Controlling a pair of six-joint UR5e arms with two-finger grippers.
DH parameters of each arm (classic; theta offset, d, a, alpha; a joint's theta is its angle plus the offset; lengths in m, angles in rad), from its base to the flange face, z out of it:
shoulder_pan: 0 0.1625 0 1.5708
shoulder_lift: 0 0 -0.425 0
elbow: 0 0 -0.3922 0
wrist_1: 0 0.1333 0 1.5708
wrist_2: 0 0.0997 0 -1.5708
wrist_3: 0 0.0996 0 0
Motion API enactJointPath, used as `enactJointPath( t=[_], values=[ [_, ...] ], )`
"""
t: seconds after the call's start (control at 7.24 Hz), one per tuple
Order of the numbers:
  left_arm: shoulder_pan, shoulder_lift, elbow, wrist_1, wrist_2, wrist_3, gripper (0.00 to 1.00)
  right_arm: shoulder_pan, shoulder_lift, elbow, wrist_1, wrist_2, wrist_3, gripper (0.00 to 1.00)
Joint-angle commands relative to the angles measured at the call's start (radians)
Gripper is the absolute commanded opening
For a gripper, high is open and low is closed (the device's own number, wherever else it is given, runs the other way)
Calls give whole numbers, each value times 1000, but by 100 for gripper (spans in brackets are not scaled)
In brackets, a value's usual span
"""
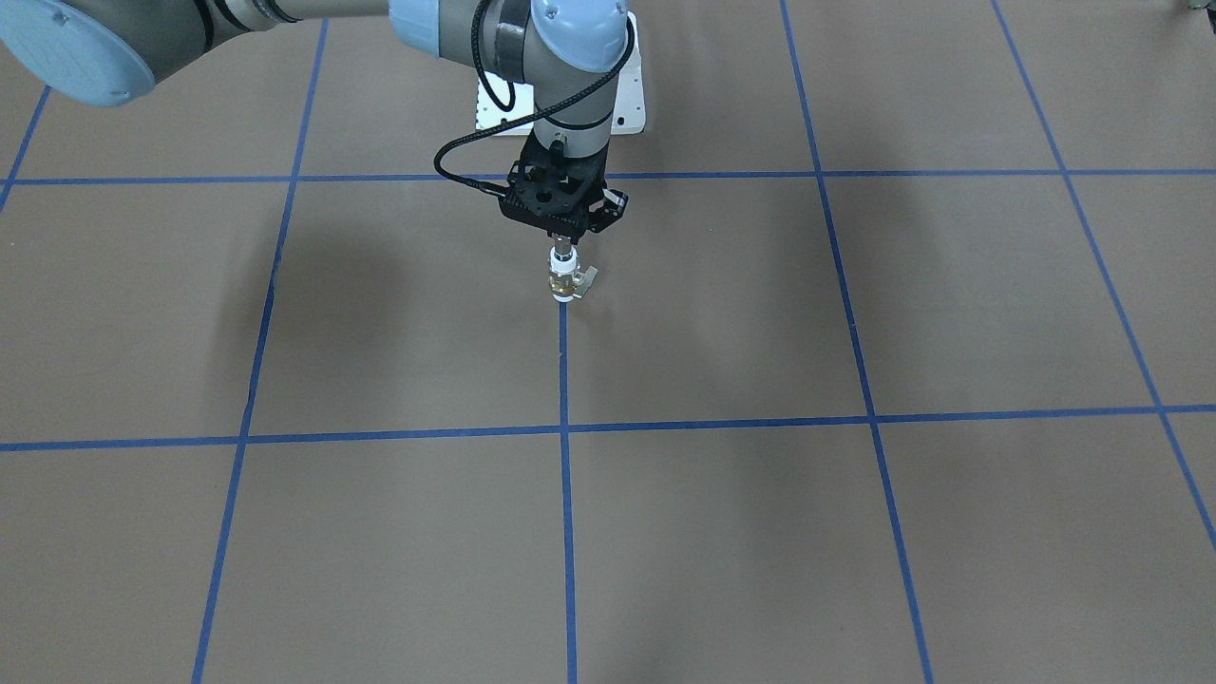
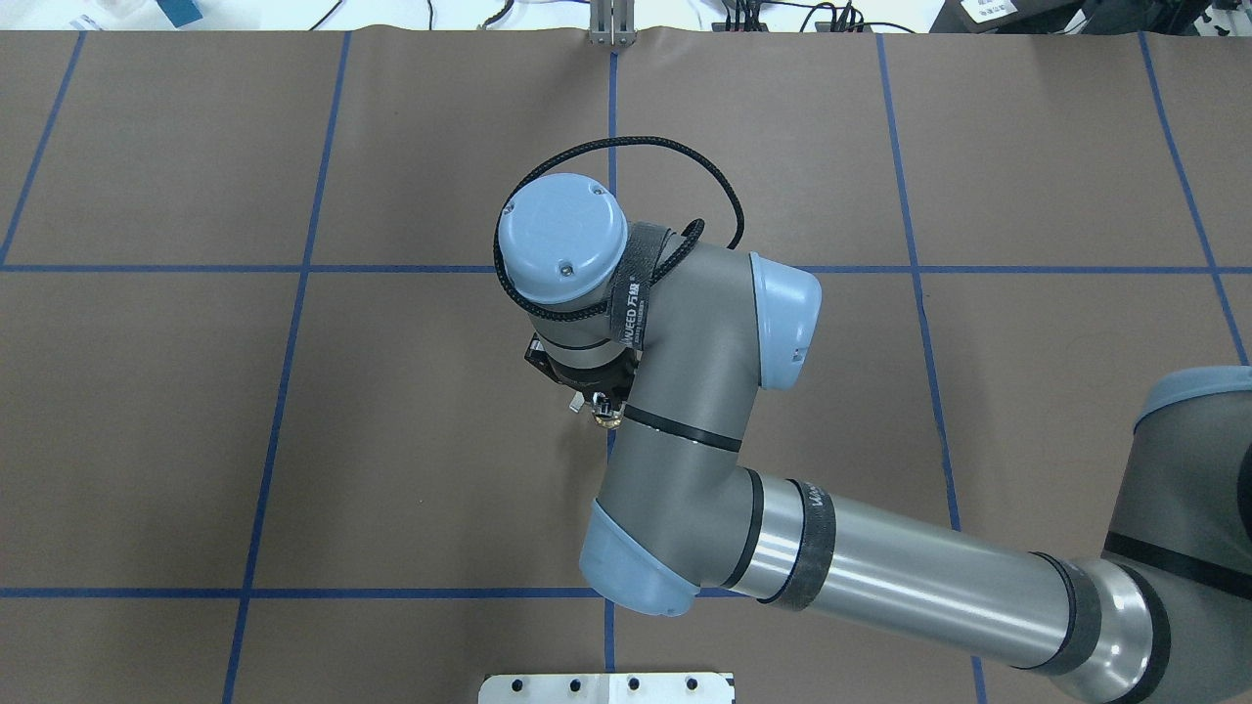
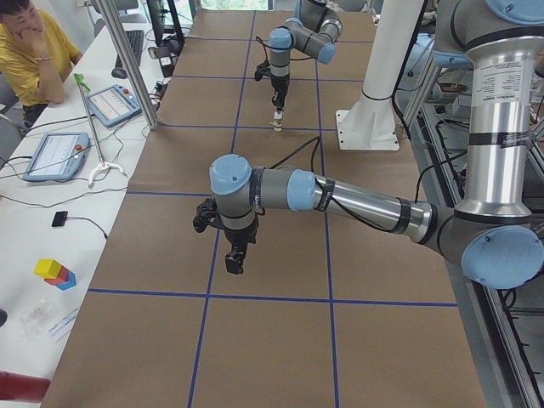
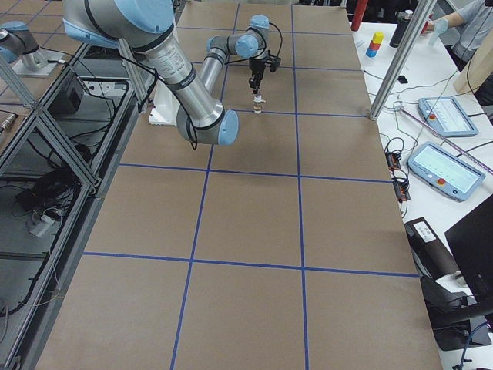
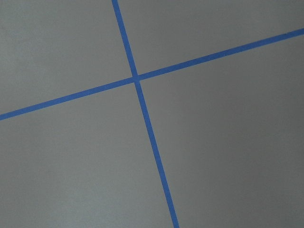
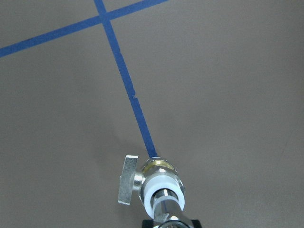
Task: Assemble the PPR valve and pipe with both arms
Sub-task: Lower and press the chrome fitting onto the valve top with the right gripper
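Note:
The white PPR valve (image 1: 563,283) with its brass band and pale side handle is held upright over a blue tape line. It also shows in the right wrist view (image 6: 159,183). The silver pipe (image 1: 564,255) sticks down into the valve's top; it shows in the right wrist view (image 6: 167,209) too. My right gripper (image 1: 565,239) points straight down over the valve and is shut on the pipe. I cannot tell whether the valve touches the table. My left gripper (image 3: 235,255) hangs over bare table far from the valve; I cannot tell whether it is open or shut.
The white pedestal base (image 1: 629,109) stands just behind the right gripper. Blue tape lines (image 5: 137,80) grid the brown table. A side desk with tablets (image 3: 55,155) and a seated operator (image 3: 30,47) runs along the table's far edge.

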Motion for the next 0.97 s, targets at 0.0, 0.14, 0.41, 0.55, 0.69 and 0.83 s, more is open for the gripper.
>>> enactJointPath(
  t=[0.0, 0.14, 0.41, 0.55, 0.69, 0.83],
  values=[
    [0, 0, 0, 0, 0, 0, 100, -2, -32, 0, 96, -2, 1, 17],
    [0, 0, 0, 0, 0, 0, 100, -4, -40, 2, 96, -15, 1, 75],
    [0, 0, 0, 0, 0, 0, 100, -19, -49, 3, 96, -104, -2, 100],
    [0, 0, 0, 0, 0, 0, 100, -17, -47, 11, 96, -103, -2, 100],
    [0, 0, 0, 0, 0, 0, 100, -19, -44, 14, 96, -103, -2, 100],
    [0, 0, 2, 0, 0, 0, 100, -17, -43, 17, 95, -101, -2, 100]
  ],
)
